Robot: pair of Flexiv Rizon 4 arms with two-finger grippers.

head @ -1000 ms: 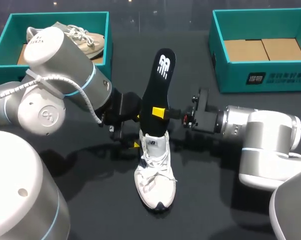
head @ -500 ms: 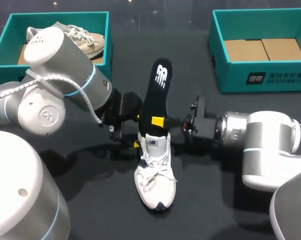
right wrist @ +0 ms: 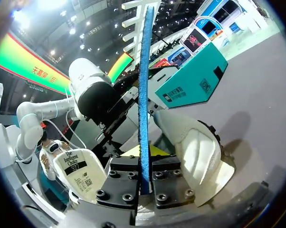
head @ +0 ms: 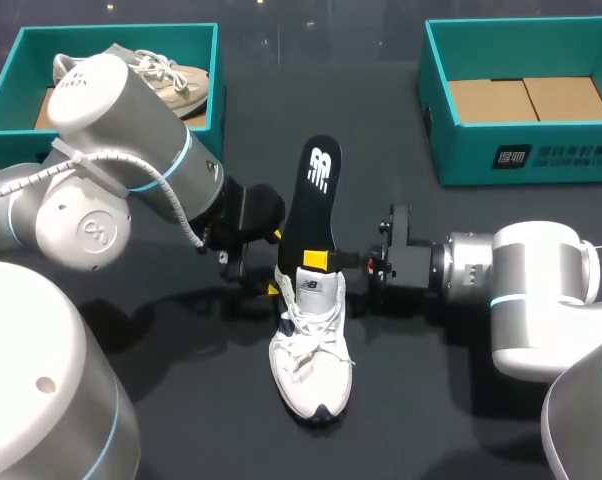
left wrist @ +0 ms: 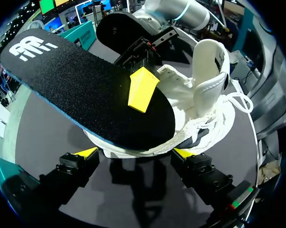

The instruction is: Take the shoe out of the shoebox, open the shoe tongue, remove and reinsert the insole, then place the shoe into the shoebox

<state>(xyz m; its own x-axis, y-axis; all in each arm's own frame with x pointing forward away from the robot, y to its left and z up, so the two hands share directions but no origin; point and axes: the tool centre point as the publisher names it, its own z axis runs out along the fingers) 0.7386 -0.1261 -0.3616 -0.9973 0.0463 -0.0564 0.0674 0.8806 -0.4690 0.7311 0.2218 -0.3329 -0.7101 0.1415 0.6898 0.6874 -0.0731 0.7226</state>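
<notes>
A white shoe (head: pixel 311 360) lies in the middle of the table, toe toward the front. A black insole (head: pixel 316 200) with a blue underside stands steeply out of the shoe's opening, lower end inside it. My right gripper (head: pixel 317 261) is shut on the insole just above the collar; the right wrist view shows the insole's blue edge (right wrist: pixel 144 85) clamped in my right gripper (right wrist: pixel 145 183), with the shoe (right wrist: pixel 195 147) beyond. My left gripper (left wrist: pixel 136 154) is open beside the shoe's heel (left wrist: pixel 204 90).
A teal shoebox (head: pixel 217 60) at the back left holds a beige laced shoe (head: pixel 171 75). A second teal shoebox (head: pixel 541 160) at the back right shows only its cardboard floor. Dark tabletop lies between the boxes and in front of the shoe.
My right gripper has come down and nearer with the insole, whose top now stands lower and whose lower end sits deeper in the shoe. The left arm and shoe have not moved.
</notes>
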